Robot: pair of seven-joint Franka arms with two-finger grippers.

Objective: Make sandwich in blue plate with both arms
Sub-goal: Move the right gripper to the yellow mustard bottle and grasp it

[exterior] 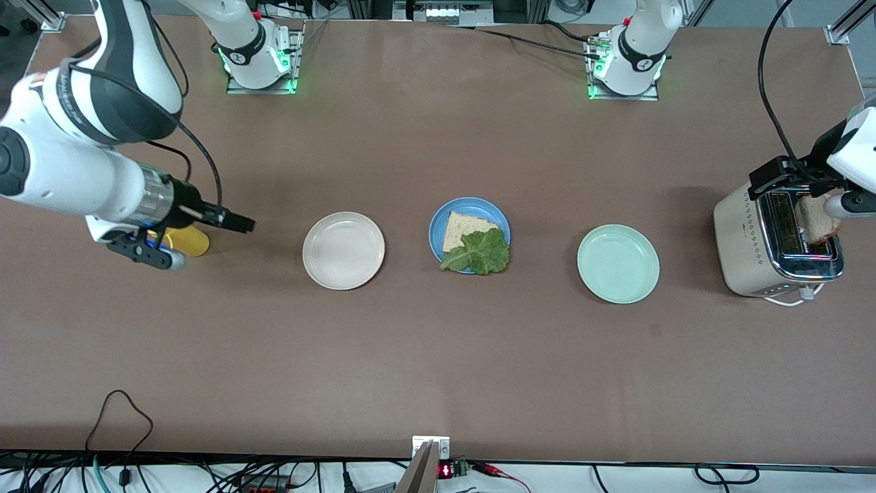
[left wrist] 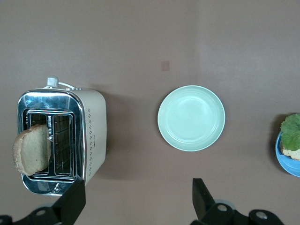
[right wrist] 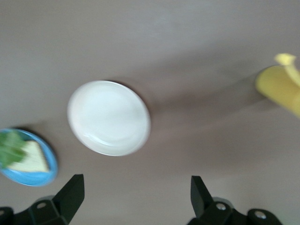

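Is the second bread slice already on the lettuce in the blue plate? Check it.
No, the lettuce lies uncovered on one slice in the blue plate; the other bread slice stands in the toaster.

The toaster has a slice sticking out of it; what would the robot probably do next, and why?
Probably lower the open left gripper onto the bread slice standing in the toaster and close on it. The blue plate holds only one slice with lettuce on top, so a top slice seems needed. The right gripper moves open near the yellow object.
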